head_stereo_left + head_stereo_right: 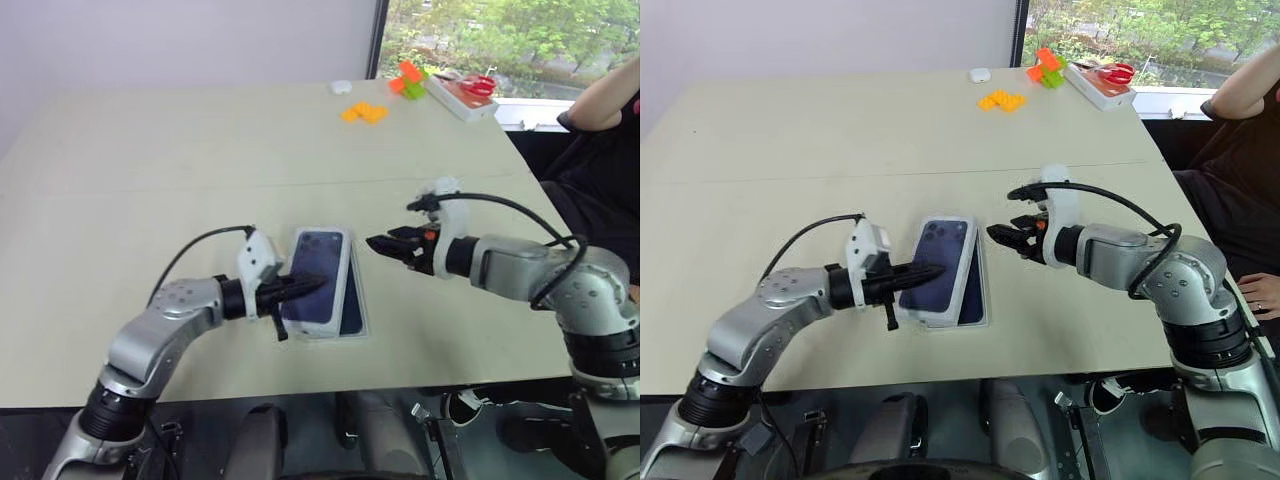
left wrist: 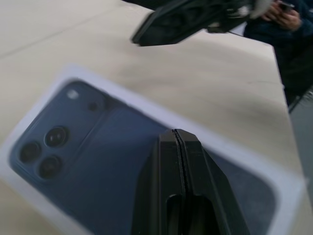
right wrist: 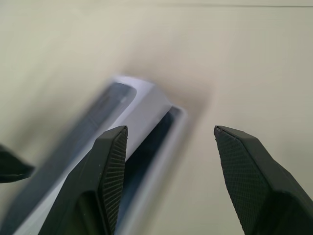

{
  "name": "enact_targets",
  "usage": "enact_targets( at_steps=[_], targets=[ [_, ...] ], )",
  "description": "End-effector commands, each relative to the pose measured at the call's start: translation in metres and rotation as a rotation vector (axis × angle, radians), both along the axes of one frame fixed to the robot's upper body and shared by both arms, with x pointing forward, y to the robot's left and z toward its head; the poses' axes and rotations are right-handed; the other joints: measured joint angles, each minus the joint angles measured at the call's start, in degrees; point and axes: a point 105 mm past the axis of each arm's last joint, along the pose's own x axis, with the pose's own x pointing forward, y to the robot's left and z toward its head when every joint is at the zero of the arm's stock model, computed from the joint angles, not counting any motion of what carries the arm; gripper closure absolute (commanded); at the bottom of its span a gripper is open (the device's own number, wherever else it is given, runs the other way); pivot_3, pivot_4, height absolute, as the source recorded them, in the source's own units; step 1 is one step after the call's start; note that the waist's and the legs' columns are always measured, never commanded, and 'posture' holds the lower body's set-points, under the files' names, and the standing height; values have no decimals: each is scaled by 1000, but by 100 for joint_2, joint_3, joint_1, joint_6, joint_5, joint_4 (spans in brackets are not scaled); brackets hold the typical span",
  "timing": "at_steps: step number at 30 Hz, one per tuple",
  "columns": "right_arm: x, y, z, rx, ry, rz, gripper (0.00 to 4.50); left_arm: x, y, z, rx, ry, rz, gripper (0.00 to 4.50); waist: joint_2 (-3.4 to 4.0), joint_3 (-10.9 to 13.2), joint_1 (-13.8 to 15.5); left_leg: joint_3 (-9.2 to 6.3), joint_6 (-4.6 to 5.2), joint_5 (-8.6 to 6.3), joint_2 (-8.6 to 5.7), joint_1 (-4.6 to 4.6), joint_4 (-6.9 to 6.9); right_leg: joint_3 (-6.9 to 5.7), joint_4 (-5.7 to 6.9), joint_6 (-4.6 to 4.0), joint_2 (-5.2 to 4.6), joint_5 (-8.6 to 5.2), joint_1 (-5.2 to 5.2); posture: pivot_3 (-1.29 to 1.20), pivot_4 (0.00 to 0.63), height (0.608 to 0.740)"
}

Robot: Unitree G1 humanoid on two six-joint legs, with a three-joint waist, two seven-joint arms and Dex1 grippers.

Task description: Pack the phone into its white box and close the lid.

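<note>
Place: office or lab | Signs: long pale table (image 1: 200, 170), big window (image 1: 500, 40) (trees outside)

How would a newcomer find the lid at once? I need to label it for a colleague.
Start from the big beige table and look to its near edge, between the two robot arms. The lid lies there skewed across the white box, under the shut left claw. Only it bears a dark blue printed phone picture with a camera cluster.

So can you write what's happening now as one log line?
lid: askew over white box, not closed | left gripper: shut, over lid | right gripper: open, beside lid
</note>
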Motion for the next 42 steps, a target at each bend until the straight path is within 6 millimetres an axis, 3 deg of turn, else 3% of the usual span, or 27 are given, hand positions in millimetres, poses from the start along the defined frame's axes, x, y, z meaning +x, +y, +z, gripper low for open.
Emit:
enact_targets(
  at_steps=[1, 5, 10, 13, 17, 23, 29, 35, 42],
  targets=[
    [3, 0, 10, -53, -91, 37, 1574, 5, 6, 21, -67, -49, 48, 4500, 0, 0, 0, 0, 0, 0, 0, 0, 0, 0, 1, 0, 0, 0, 0, 0, 150, 730],
    [5, -2, 9, -103, -133, 59, 1574, 20, 36, 41, -174, -28, 202, 4500, 0, 0, 1, -2, 0, 0, 1, 2, 3, -2, 3, 0, 2, 1, -3, 0, 150, 730],
    [5, -1, 6, -143, -169, 98, 1574, 40, 97, 32, -105, 39, 492, 4500, -1, 0, -1, -1, 0, 0, 0, 7, 4, -6, 4, 0, 2, 1, -4, 0, 150, 730],
    [2, 3, 4, -151, -171, 133, 2421, 49, 118, 16, -53, 103, 622, 4500, -1, 0, 23, -2, 0, 0, -3, 7, 5, -6, 4, -1, -3, 2, -4, 0, 150, 730],
    [-5, 11, -3, -257, -206, 219, 4470, 34, 98, -1, 39, 157, 514, 4500, -3, -1, 35, -1, -1, 0, -7, 3, 6, -6, 2, -2, -11, 3, -7, 0, 150, 730],
    [-17, 25, -14, -340, -226, 308, 4470, 22, 58, -22, 134, 195, 363, 4500, -4, -2, 161, -1, -1, 0, -14, 5, 8, -6, 3, -17, -17, 12, -5, 0, 150, 730],
    [-20, 33, -18, -337, -221, 319, 4470, 16, 36, -24, 123, 210, 287, 4500, -4, -2, 150, -3, -2, 1, -12, 6, 12, -7, 7, -17, -11, 12, -6, 0, 150, 730],
    [-26, 38, -22, -328, -200, 350, 4470, 1, 21, -20, 104, 221, 188, 4500, -5, -3, 151, -4, -2, 1, -10, 9, 13, -7, 15, -21, -6, 15, -6, 0, 150, 730],
    [-37, 40, -26, -332, -179, 407, 4470, -12, 18, -21, 109, 244, 126, 4500, -5, -4, 153, -4, -2, 1, -11, 11, 17, -7, 16, -21, -6, 14, -3, 0, 150, 730]
  ],
)
